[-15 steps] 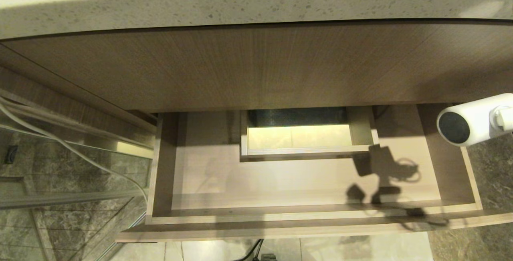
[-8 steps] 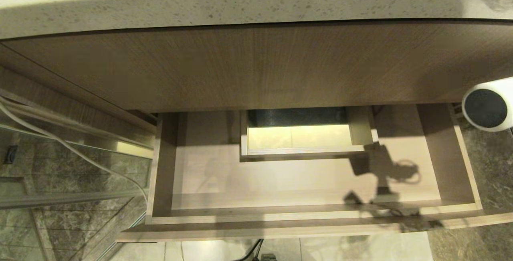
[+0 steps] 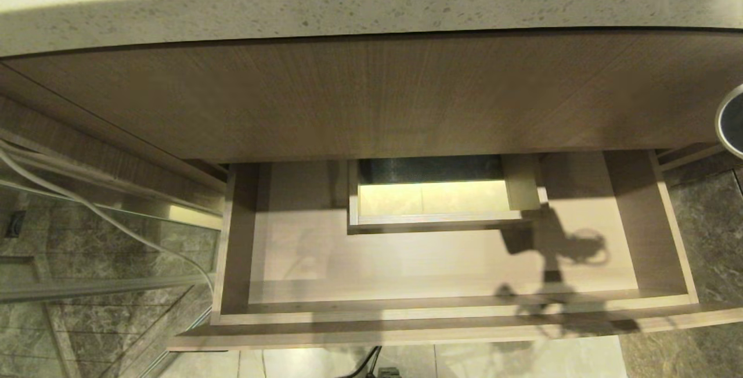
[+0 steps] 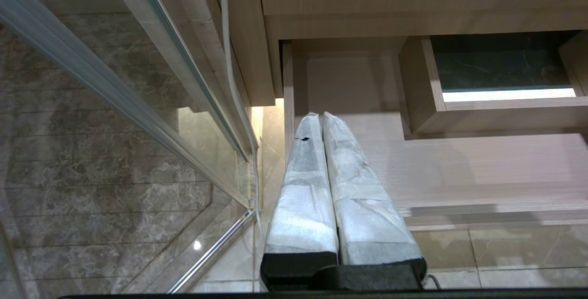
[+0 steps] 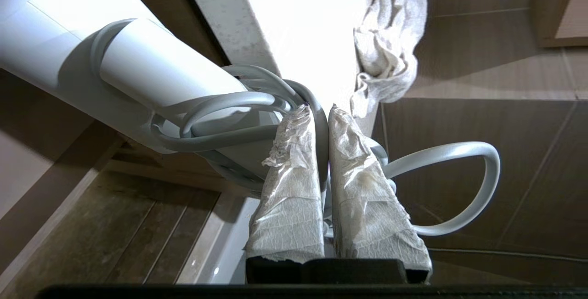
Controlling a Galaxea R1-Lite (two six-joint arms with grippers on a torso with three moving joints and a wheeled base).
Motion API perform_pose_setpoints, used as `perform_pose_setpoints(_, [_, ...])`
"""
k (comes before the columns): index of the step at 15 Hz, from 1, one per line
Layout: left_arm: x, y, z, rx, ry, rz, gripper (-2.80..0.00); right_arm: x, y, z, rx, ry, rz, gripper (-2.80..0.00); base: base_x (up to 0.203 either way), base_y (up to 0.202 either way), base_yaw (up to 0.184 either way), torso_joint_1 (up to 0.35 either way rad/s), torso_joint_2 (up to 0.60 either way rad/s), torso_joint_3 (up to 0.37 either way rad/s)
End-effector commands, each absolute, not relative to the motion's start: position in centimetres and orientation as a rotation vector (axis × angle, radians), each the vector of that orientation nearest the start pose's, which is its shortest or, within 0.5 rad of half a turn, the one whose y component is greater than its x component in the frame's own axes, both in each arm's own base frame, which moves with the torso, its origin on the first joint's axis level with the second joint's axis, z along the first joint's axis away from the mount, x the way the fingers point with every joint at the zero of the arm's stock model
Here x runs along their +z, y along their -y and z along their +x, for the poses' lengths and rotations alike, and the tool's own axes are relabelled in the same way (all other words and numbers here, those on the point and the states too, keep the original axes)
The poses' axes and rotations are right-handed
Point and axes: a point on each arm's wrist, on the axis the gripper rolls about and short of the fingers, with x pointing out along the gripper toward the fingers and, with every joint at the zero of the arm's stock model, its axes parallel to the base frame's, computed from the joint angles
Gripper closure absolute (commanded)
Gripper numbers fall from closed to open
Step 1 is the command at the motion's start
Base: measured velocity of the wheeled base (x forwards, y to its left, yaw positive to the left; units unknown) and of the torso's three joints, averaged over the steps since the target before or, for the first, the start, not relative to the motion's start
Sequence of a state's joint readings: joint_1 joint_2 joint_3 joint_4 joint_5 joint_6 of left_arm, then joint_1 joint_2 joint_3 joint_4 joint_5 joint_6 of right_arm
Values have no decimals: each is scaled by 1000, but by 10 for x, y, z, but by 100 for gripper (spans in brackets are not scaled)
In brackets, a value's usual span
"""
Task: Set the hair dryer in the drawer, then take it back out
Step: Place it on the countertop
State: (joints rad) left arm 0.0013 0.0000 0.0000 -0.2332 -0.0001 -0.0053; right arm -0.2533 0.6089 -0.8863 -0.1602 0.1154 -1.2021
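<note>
Drawer (image 3: 453,262) pulled out, center of head frame: shallow, light-brown wood grain, smooth bare floor, boxy rectangular cutout (image 3: 435,192) at its back. Above it a taller wood-grain panel (image 3: 371,93) under a speckled stone worktop (image 3: 371,9). Hair dryer (image 5: 138,74) out of the drawer, at far right edge of head frame, only its round dark mouth rim showing. Right wrist view: glossy white cylindrical barrel, white rubbery cord (image 5: 459,188) looped around it. Right tool (image 5: 320,108), fingers wrapped in crinkled white padding, clamped on the cord loops. Left tool (image 4: 321,116), same padding, fingers pressed together, holding nothing, by the drawer's left side. Marbled grey floor tiles (image 3: 714,238).
</note>
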Motion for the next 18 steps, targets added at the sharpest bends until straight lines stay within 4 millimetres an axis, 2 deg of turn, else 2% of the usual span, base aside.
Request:
perform_pose_setpoints(1, [88, 0, -22, 1, 195, -5, 0, 344, -7, -17, -412, 348, -1269, 0, 0, 0, 0, 0, 0, 0])
perform_pose_setpoints(7, [88, 0, -22, 1, 195, -4, 0, 358, -17, -55, -491, 477, -1258, 0, 0, 0, 0, 0, 0, 0])
perform_pose_setpoints(9, [88, 0, -22, 1, 195, -6, 0, 360, -18, -60, -499, 496, -1251, 0, 0, 0, 0, 0, 0, 0])
perform_pose_setpoints(14, [88, 0, -22, 1, 195, -6, 0, 367, -12, -46, -565, 416, -1215, 0, 0, 0, 0, 0, 0, 0])
perform_pose_setpoints(18, [88, 0, -22, 1, 195, -6, 0, 382, -7, -27, -557, 400, -1206, 0, 0, 0, 0, 0, 0, 0])
